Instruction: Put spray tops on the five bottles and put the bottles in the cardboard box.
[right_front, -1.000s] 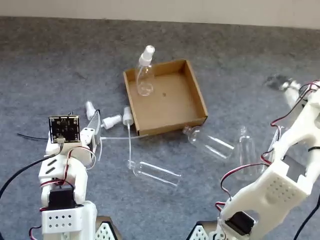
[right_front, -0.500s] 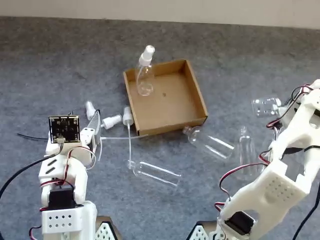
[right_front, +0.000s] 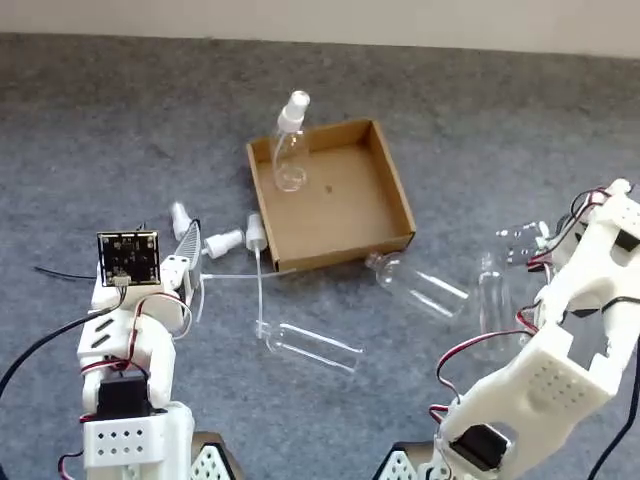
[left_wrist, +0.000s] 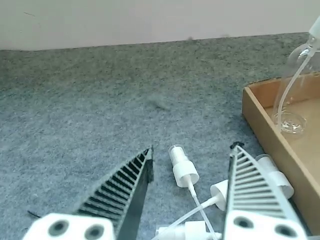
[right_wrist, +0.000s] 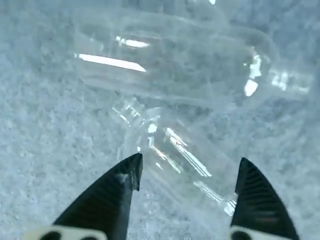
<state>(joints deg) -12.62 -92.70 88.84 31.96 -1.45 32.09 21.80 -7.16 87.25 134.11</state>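
Where the right tool (right_wrist: 191, 160) grips, bottle (right_wrist: 172, 145) between

Shallow brown cardboard box (right_front: 350, 205), open. Upright in its far left corner: capped bottle (right_front: 289, 155), clear, white top. Lying uncapped: first bottle (right_front: 420, 287) just beside box's near right corner, second bottle (right_front: 489, 300) beside it, third bottle (right_front: 315, 347) nearer, fourth bottle (right_front: 520, 238) far right. Four loose spray tops (right_front: 224, 242) left of box.

I see most of the box (right_front: 350, 205) floor free; a capped bottle (right_front: 289, 160) blocks its far corner, and spray tops (right_front: 225, 242) litter the carpet outside.
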